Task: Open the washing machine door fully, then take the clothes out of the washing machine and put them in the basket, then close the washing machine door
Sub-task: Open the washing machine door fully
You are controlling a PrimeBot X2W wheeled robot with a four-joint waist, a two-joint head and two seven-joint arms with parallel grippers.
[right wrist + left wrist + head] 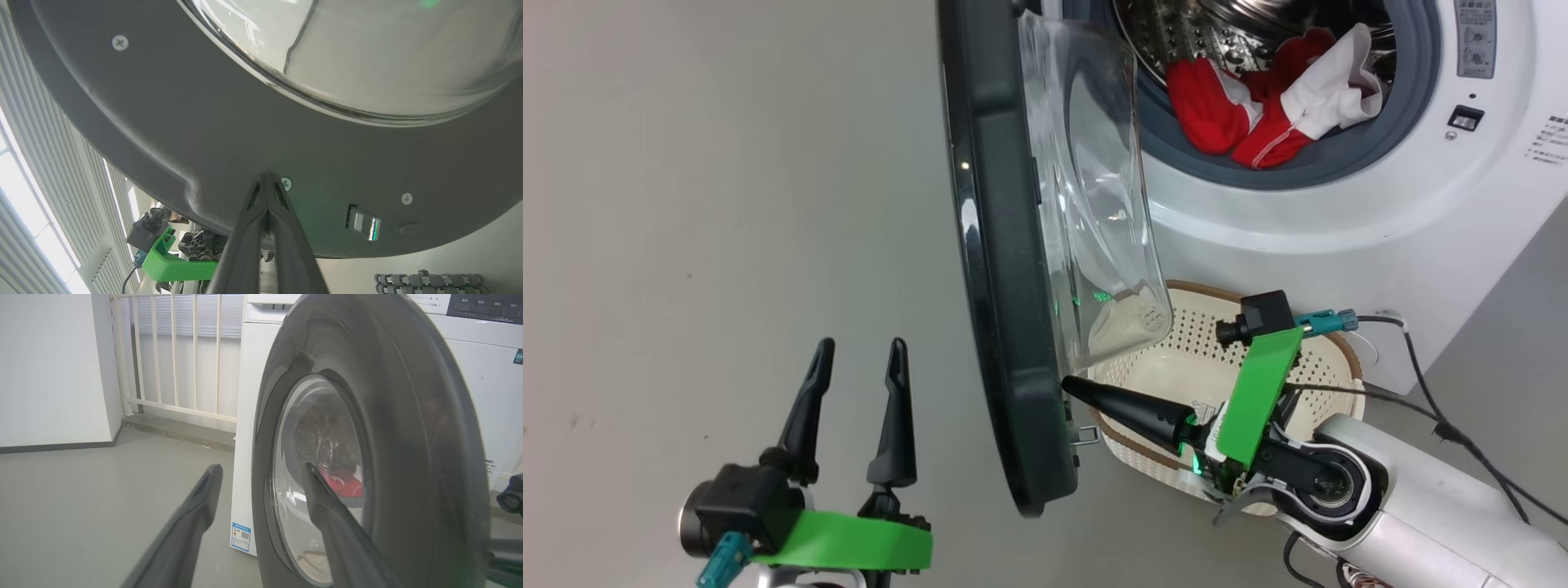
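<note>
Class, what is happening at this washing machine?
The robot's shut right gripper sets its tip against the inner side of the part-open washing machine door. Its left gripper hangs open beside the door, holding nothing. The red and white clothes lie in the drum; the basket below looks empty.

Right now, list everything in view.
washing machine: one, white, upper right
washing machine door: one, black with clear glass bowl, open, edge-on at centre
clothes: one bundle, red and white, inside the machine
basket: one, cream with brown rim, on grey floor below the opening
cables: several, black, floor at right
railing: one, white, beyond the machine
left jaws: open, dark fingers, apart from the door
right jaws: shut, dark fingers, tips at door's inner rim
</note>
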